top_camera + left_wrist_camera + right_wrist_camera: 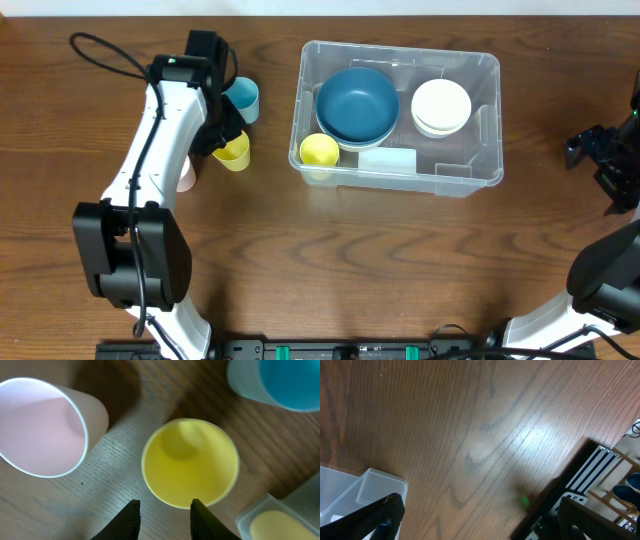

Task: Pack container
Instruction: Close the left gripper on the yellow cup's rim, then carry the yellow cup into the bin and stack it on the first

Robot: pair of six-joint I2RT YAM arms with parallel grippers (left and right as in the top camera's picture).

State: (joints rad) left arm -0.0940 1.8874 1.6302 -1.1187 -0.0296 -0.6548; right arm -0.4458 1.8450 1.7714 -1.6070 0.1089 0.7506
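Observation:
The container (478, 68), a large clear bin, stands mid-table holding a blue bowl (357, 103), stacked white bowls (441, 106) and a yellow cup (319, 151). Left of it are a light blue cup (243, 98), a second yellow cup (233, 153) and a pink cup (187, 174). My left gripper (222, 133) hovers over that outer yellow cup (190, 462), jaws partly open with nothing held between them; one fingertip (196, 506) overlaps the cup's near rim. My right gripper (480, 525) is wide open and empty, right of the container's corner (367, 485).
In the left wrist view the pink cup (42, 427) lies left, the blue cup (280, 382) upper right and the bin's corner (260, 515) lower right. The right arm (605, 160) sits near the table's right edge. A black rail (590, 475) borders the near edge.

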